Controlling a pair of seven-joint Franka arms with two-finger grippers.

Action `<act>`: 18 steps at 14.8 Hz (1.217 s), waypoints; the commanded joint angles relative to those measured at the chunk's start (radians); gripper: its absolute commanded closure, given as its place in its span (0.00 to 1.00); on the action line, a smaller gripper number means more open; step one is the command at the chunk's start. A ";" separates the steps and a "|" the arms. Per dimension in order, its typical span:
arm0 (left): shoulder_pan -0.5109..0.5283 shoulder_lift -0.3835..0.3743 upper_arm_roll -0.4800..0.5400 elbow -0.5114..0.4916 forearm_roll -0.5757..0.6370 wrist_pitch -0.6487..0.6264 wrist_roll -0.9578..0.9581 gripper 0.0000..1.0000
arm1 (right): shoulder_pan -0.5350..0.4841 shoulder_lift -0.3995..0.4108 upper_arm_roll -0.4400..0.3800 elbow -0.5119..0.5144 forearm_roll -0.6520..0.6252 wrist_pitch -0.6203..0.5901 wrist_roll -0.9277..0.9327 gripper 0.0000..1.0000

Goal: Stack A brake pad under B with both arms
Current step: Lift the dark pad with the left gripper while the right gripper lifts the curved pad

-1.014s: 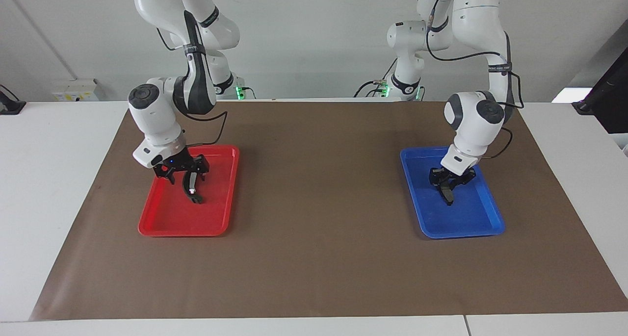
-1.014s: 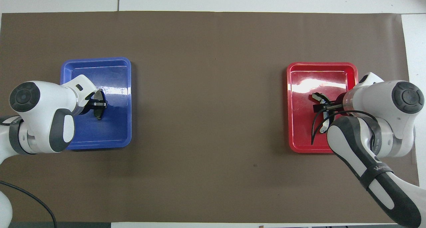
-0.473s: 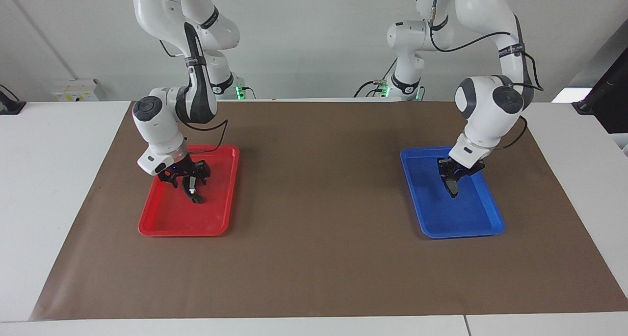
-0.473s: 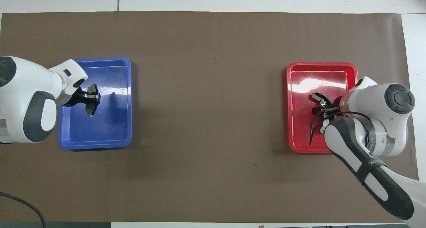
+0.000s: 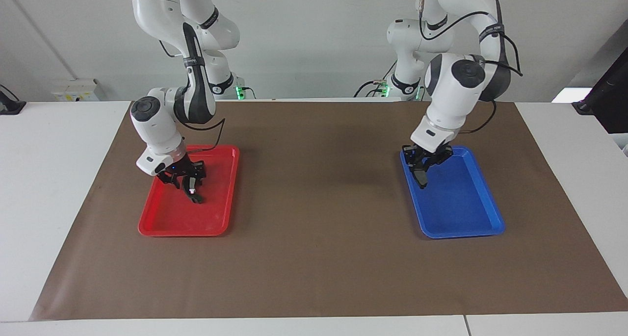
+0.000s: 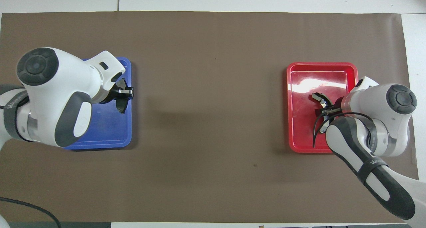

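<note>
Left jaws [image 5: 426, 175] pinching A brake pad [image 5: 422, 178] over blue tray [image 5: 466, 218] | right jaws [image 5: 190, 186] straddling B [image 5: 192, 191], grip unclear

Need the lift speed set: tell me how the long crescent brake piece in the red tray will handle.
The crescent brake piece looks rigid, so it likely won't flop. Long and thin, straddled mid-length by the right claw, it may pivot. Its silvery metal tips hint at some weight.

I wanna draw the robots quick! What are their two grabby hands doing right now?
Left gripper: shut on the A brake pad, raised over the blue tray.
Right gripper: around B in the red tray; grip unclear.
</note>
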 commanded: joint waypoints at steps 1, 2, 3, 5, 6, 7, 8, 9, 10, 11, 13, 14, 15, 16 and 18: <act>-0.116 0.076 0.015 0.010 -0.003 0.106 -0.150 0.91 | -0.013 -0.021 0.007 -0.025 0.020 -0.003 -0.046 0.64; -0.152 0.099 0.015 0.010 -0.003 0.138 -0.176 0.90 | -0.016 -0.021 0.007 -0.025 0.020 -0.003 -0.040 0.85; -0.181 0.114 0.015 0.011 -0.003 0.164 -0.199 0.89 | -0.022 -0.021 0.007 -0.023 0.020 -0.007 -0.032 0.95; -0.254 0.179 0.016 0.032 0.000 0.192 -0.235 0.88 | -0.024 -0.017 0.007 0.016 0.020 -0.059 -0.031 1.00; -0.276 0.217 0.016 0.055 -0.001 0.225 -0.236 0.86 | -0.022 -0.014 0.007 0.038 0.020 -0.093 -0.022 1.00; -0.294 0.249 0.015 0.071 -0.003 0.254 -0.248 0.84 | -0.022 -0.015 0.007 0.067 0.020 -0.125 -0.002 1.00; -0.316 0.271 0.015 0.075 -0.003 0.276 -0.268 0.83 | -0.016 -0.020 0.007 0.093 0.020 -0.157 0.014 1.00; -0.328 0.285 0.013 0.074 -0.003 0.302 -0.271 0.80 | -0.012 -0.026 0.007 0.118 0.020 -0.187 0.035 1.00; -0.347 0.298 0.013 0.074 -0.003 0.325 -0.270 0.69 | -0.002 -0.028 0.008 0.145 0.019 -0.219 0.055 1.00; -0.351 0.300 0.013 0.074 -0.004 0.336 -0.271 0.41 | 0.011 -0.026 0.008 0.174 0.019 -0.252 0.067 1.00; -0.341 0.296 0.015 0.074 -0.003 0.331 -0.270 0.01 | 0.048 -0.021 0.008 0.216 0.019 -0.309 0.109 1.00; -0.331 0.277 0.015 0.063 -0.004 0.319 -0.268 0.01 | 0.079 -0.021 0.008 0.224 0.019 -0.320 0.130 1.00; -0.310 0.253 0.016 0.060 -0.004 0.298 -0.261 0.01 | 0.105 -0.021 0.008 0.233 0.019 -0.325 0.164 1.00; -0.293 0.228 0.016 0.054 -0.004 0.276 -0.253 0.01 | 0.132 -0.017 0.008 0.265 0.016 -0.352 0.204 1.00; -0.234 0.153 0.016 0.020 -0.004 0.227 -0.206 0.01 | 0.191 0.003 0.008 0.340 0.016 -0.423 0.292 1.00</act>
